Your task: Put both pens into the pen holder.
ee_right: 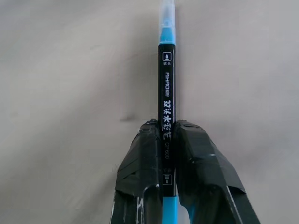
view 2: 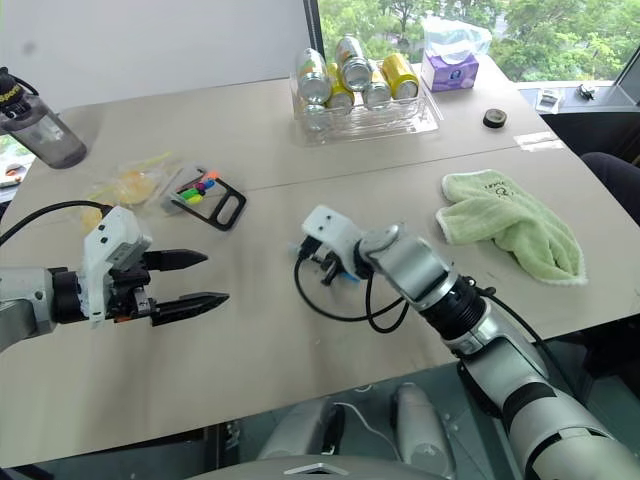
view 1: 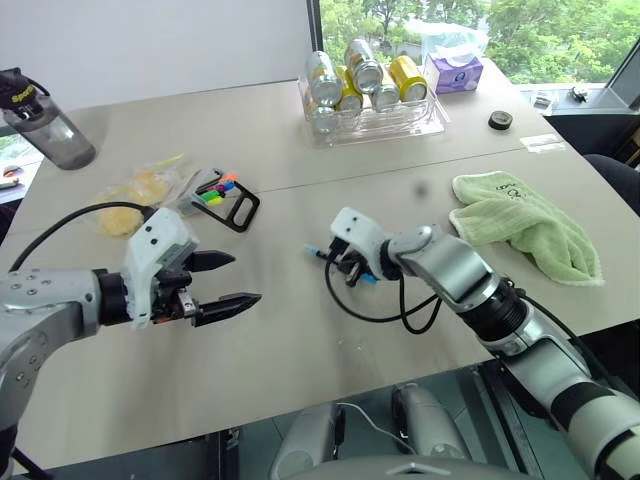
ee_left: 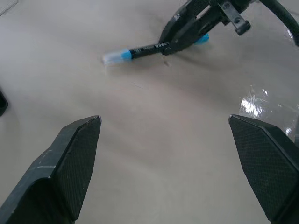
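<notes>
A slim black pen with bright blue ends lies at the middle of the table, and my right gripper is shut on its barrel. The same pen points its capped blue tip towards the left. My left gripper hovers open over bare table, to the left of the pen, with nothing between its fingers. The small black pen holder lies further back on the left, behind the left gripper, with short coloured markers at its far end.
A clear tray of cans stands at the back centre. A green cloth lies to the right. A dark bottle stands at the far left, and a plastic bag of yellow items lies beside the holder. A black cable loops under my right wrist.
</notes>
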Robot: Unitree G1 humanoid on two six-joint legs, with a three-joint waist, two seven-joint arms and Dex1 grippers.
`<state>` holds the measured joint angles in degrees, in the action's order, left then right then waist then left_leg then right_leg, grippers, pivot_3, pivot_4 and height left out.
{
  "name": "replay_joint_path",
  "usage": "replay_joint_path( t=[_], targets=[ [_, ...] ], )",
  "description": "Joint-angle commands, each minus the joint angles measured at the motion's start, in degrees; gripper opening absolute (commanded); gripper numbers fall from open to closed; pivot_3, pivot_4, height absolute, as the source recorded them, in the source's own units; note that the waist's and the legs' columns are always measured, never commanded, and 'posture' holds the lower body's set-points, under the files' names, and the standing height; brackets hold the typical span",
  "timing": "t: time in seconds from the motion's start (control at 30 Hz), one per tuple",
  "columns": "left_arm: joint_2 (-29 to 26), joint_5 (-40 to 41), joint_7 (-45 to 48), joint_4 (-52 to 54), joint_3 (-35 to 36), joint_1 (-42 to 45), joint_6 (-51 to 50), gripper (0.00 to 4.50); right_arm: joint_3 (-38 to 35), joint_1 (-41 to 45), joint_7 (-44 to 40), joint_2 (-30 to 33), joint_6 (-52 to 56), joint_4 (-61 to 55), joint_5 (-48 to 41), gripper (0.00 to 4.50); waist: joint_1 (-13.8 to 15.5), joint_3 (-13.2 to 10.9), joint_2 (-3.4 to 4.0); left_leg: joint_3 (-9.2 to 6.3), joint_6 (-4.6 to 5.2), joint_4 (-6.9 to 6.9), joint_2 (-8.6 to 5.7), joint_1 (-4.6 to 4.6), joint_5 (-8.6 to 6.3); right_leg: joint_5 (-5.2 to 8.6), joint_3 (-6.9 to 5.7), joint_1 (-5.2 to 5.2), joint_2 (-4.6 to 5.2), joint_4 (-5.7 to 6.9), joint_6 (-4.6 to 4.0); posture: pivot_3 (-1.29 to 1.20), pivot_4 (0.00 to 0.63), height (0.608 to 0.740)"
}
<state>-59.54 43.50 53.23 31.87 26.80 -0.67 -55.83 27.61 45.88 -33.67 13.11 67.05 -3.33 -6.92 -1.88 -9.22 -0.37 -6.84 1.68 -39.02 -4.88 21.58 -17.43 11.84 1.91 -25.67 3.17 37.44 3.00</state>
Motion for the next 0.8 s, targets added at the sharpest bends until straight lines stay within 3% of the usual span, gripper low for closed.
replay_joint_path(
  t=[0.03,0.2,0.43,0.7,0.8],
  targets=[
    [5.5,4.1,-2.2,-1.6,0.3,3.7,2.0,4.5,-9.5,-0.8,1.3,-1.3,-0.1,-6.0,-3.4,0.02,-0.1,0.0,0.01,-0.03,0.0,0.0,0.0,0.05,0.0,0.0,-0.02,-0.04,0.0,-0.03,0.0,0.0,0.15,0.739],
    [23.0,12.0,-13.9,-6.9,0.7,13.2,4.0,4.5,-17.5,-5.7,0.6,-4.9,-8.8,-13.6,-9.1,0.02,-0.3,0.0,0.01,-0.16,0.0,0.03,0.05,0.17,0.0,0.0,-0.15,-0.1,-0.02,-0.17,0.0,0.0,0.15,0.739],
    [44.0,20.8,-28.5,-10.2,-2.1,19.5,8.2,4.5,-17.7,-9.7,-1.8,-4.6,-16.4,-17.3,-12.9,0.02,-0.2,0.0,-0.1,-0.19,0.01,-0.16,-0.03,0.2,0.0,-0.02,-0.19,-0.03,0.05,-0.17,0.03,0.0,0.15,0.739],
    [47.6,23.3,-33.3,-10.8,-5.1,20.6,9.9,4.5,-16.3,-10.8,-4.3,-2.9,-19.6,-18.7,-15.8,0.02,-0.4,0.0,-0.1,-0.14,-0.01,-0.19,0.0,0.15,0.01,-0.01,-0.12,-0.04,0.0,-0.02,0.02,0.0,0.15,0.739],
    [47.4,24.3,-33.9,-10.2,-5.7,20.5,10.4,3.67,-15.7,-10.7,-4.9,-2.3,-20.2,-18.7,-16.4,0.0,-0.3,0.0,-0.1,-0.14,-0.02,-0.19,0.0,0.15,0.01,-0.01,-0.13,-0.04,0.0,-0.02,0.01,0.0,0.15,0.739]
  ],
)
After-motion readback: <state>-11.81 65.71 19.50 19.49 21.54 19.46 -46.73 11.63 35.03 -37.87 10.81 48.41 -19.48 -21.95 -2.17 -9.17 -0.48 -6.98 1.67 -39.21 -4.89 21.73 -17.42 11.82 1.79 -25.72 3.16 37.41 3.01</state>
